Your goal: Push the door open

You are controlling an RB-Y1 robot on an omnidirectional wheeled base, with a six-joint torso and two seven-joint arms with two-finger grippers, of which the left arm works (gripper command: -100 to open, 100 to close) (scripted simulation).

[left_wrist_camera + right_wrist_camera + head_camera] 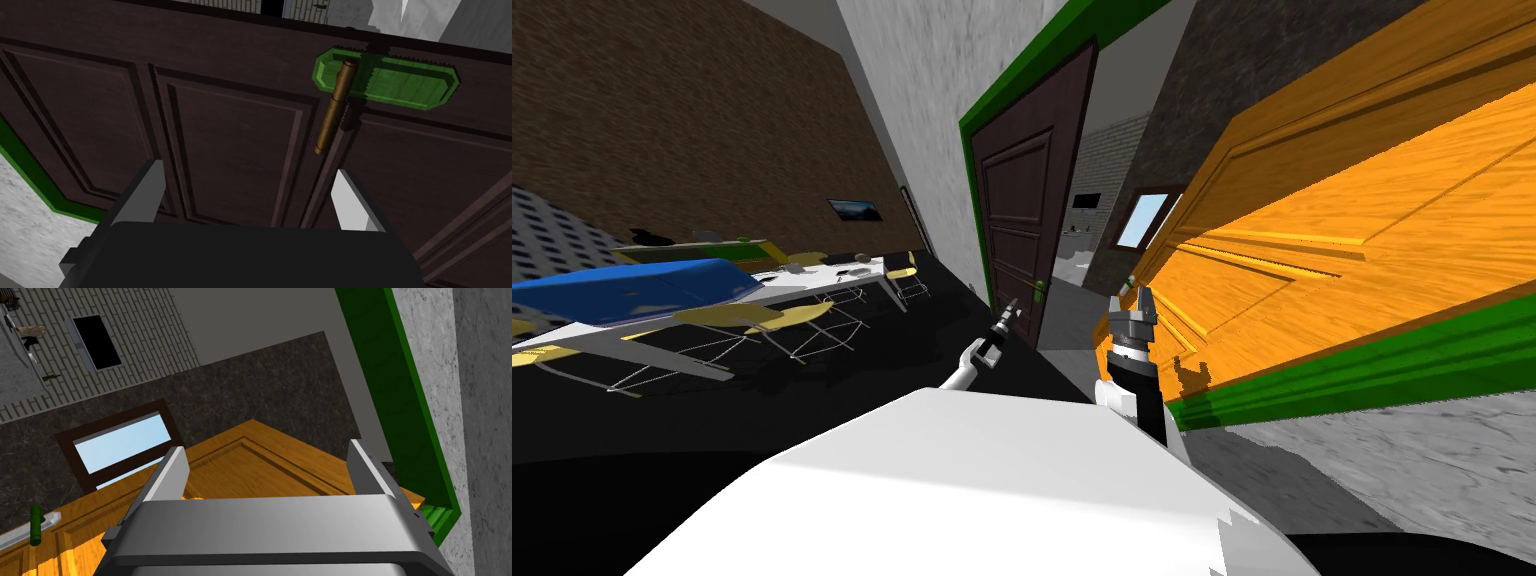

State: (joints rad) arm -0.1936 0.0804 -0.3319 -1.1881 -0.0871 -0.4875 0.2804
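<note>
Two doors, both grippers spread, each aimed at a door.

The left gripper (pixel 1009 312), fingers wide apart and holding nothing, points at the dark door (pixel 225 150) near its free edge. The brown lever handle (pixel 332 112) on its green plate (pixel 400 82) lies just beyond one fingertip; I cannot tell whether anything touches. The right gripper (pixel 267 450), also spread and empty, faces the orange door (pixel 260 463) near its top corner, which stands swung off its green frame (pixel 395 388). I cannot tell which door the task means. Either panel looks rigid, heavy and smooth, so it probably needs no grip. A flat push near the handle edge, far from the hinges, should turn it most easily.
</note>
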